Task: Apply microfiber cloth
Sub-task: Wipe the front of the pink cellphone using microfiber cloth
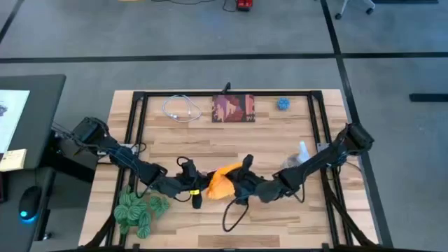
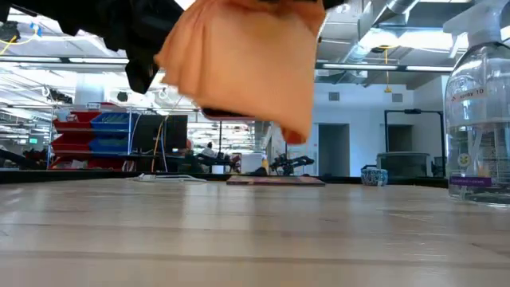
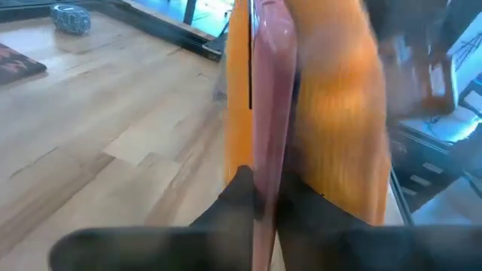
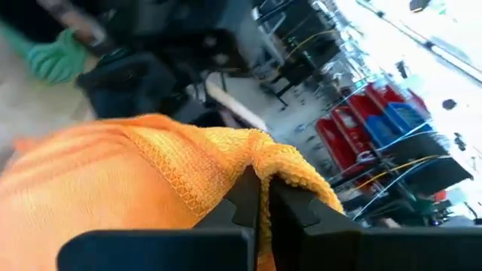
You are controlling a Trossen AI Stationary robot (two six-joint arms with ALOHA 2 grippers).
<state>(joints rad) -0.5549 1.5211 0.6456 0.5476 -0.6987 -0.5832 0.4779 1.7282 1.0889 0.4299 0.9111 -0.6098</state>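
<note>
The microfiber cloth [image 1: 220,180], bright orange, hangs above the table's middle front between my two grippers; the low view shows it [image 2: 243,64] clear of the wood. My left gripper [image 3: 265,188] is shut on a thin flat slab like a phone [image 3: 271,98], seen edge-on with a pinkish rim. The cloth [image 3: 339,98] lies against both faces of the slab. My right gripper [image 4: 262,184] is shut on the cloth [image 4: 113,188]. In the high view my left gripper [image 1: 190,187] is left of the cloth and my right gripper [image 1: 245,183] right of it. My left gripper pinches the slab's near end [image 3: 265,169] between its two fingers, one on each flat face. The fingers lie along the slab. The slab reaches away from the fingers edge-on, lifted clear of the table, with orange cloth against it. My right gripper pinches a bunched fold of the cloth [image 4: 280,167] between its two fingers, several layers gathered. The cloth spreads away from the fingers toward the left gripper and hangs slack, clear of the table.
A dark red-brown printed square [image 1: 233,108], a coiled white cable [image 1: 180,108] and a small blue object [image 1: 283,103] lie at the far side. A clear spray bottle [image 2: 478,112] stands at the right. A green bundle [image 1: 140,208] lies front left.
</note>
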